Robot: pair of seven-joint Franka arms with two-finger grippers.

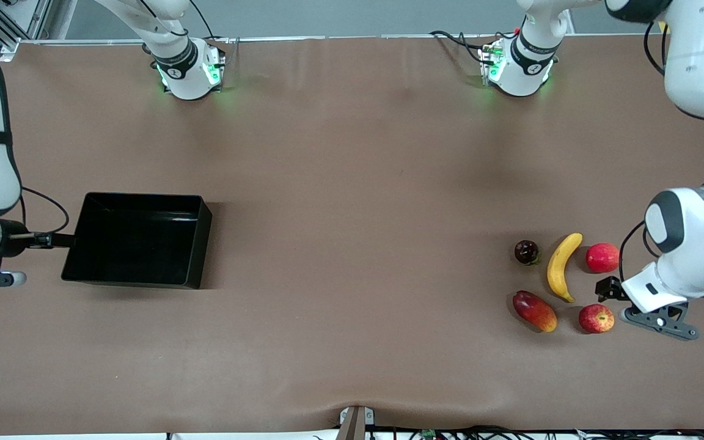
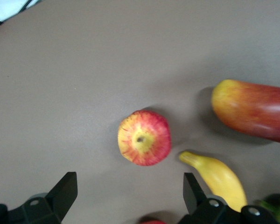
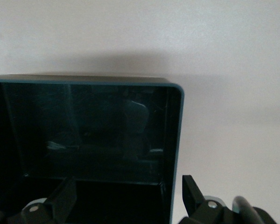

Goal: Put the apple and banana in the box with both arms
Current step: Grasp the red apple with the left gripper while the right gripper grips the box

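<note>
Left hand [image 2: 128,193] open above apple [image 2: 144,137]; right hand [image 3: 128,198] open, straddling box [image 3: 176,140] edge.

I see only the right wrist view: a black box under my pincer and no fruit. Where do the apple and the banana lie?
Observer: Both lie toward the left arm's end of the table, well apart from the box.
Operator: Which of the two is nearer to the front camera?
Observer: The apple; the banana lies farther up.
Operator: Is the left arm holding one of them?
Observer: No. The left pincer hangs open over the table, just beside the apple.
</note>
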